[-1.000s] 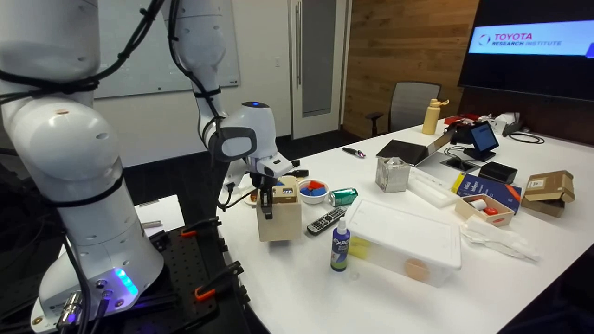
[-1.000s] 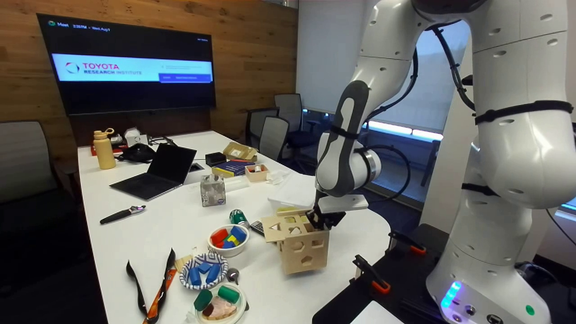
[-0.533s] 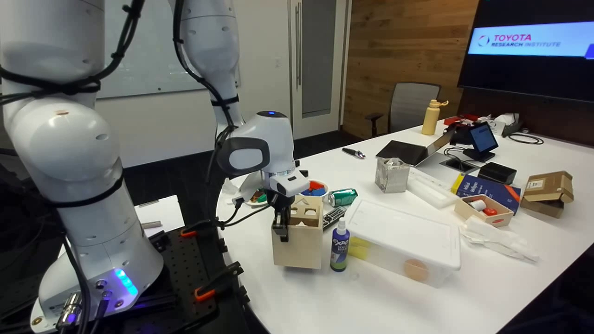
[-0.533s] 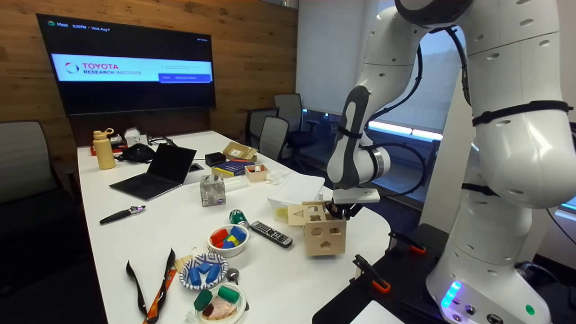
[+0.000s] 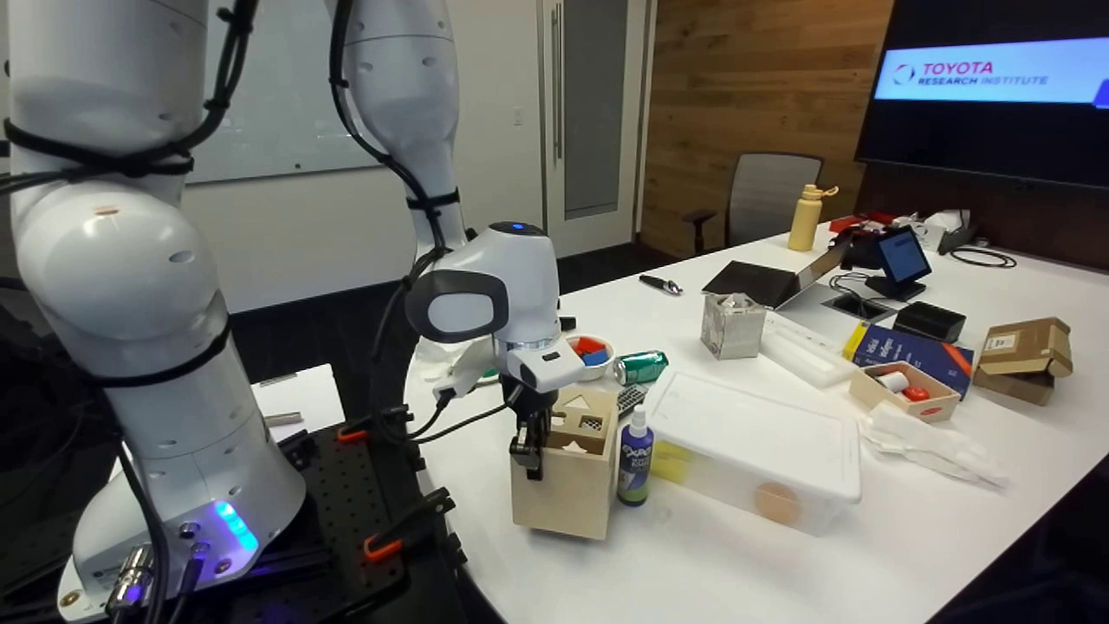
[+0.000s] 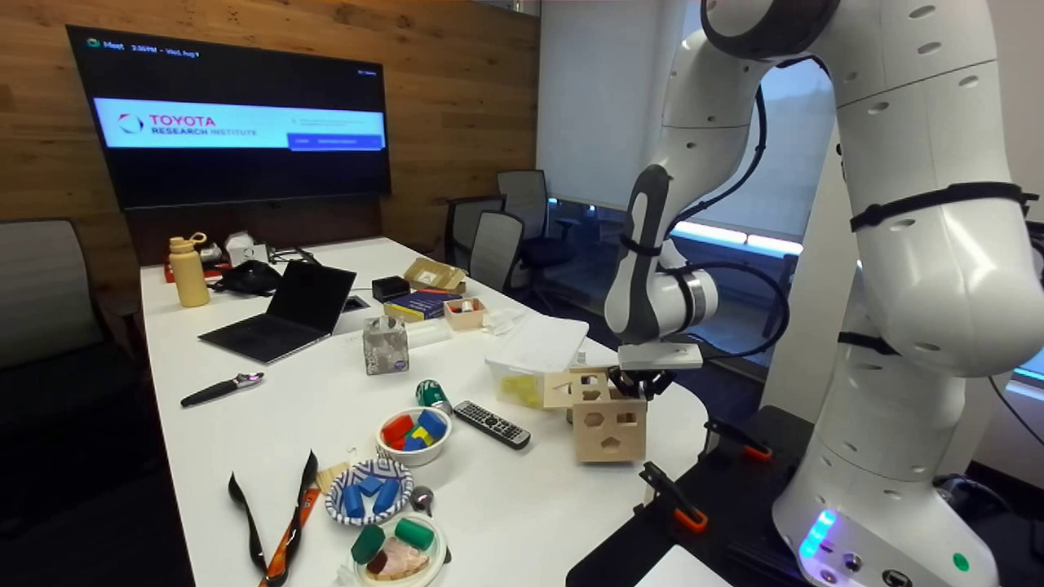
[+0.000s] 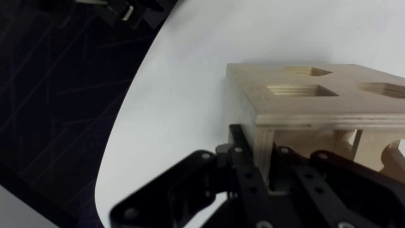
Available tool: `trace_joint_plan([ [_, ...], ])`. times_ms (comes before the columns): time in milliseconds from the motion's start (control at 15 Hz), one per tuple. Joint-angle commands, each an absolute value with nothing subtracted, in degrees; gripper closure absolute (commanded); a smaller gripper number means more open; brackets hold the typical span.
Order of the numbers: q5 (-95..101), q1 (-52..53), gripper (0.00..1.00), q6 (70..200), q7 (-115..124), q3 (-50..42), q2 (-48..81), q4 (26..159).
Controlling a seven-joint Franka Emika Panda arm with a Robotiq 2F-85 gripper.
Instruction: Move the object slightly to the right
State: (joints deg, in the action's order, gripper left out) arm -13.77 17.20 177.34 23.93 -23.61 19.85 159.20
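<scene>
Clearly, the screen (image 5: pixel 992 87) reads TOYOTA RESEARCH INSTITUTE; the spray bottle (image 5: pixel 635 464) reads EXPO. The gripper (image 7: pixel 261 150) pinches one wall of the wooden box (image 5: pixel 567 490), located near that bottle, closer than one second earlier.

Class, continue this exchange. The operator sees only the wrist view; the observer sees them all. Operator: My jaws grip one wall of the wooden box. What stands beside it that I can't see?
Observer: A purple spray bottle, close beside the wooden box in an exterior view.
Operator: Does the wooden box's top reach past its sides?
Observer: Yes, in an exterior view the top panel overhangs one side.
Operator: Anything lying flat nearby?
Observer: A remote control, apart from the wooden box.
</scene>
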Motion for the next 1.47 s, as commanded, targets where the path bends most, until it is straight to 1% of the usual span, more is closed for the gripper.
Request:
trace_joint_plan([
  [0, -14.2, 11.9, 0.97, 179.0, 23.2, -19.9, 19.7, 159.1],
  [533, -13.9, -1.0, 0.97, 186.1, 23.2, -9.2, 20.9, 159.2],
  [600, -13.7, -3.1, 0.61, 186.6, 23.4, -7.4, 21.1, 159.2],
  [667, -13.4, -5.2, 0.6, 187.0, 23.5, -5.7, 21.4, 159.1],
  [867, -13.0, -9.9, 0.39, 188.4, 23.7, -1.8, 22.1, 158.8],
  [1000, -13.2, -10.7, 0.23, 188.4, 23.7, -0.9, 21.8, 158.9],
  [1067, -13.5, -9.3, 0.17, 187.8, 23.7, -1.8, 20.9, 159.2],
  [1133, -15.8, -6.2, 0.08, 186.3, 22.4, -3.7, 19.4, 159.4],
  [1200, -16.3, -2.6, 0.02, 185.6, 22.1, -6.1, 17.9, 159.9],
  [1267, -17.3, 2.3, 0.0, 184.8, 21.9, -9.6, 16.6, 160.5],
  [1400, -16.2, 11.2, 0.0, 183.1, 20.7, -17.8, 16.0, 159.8],
])
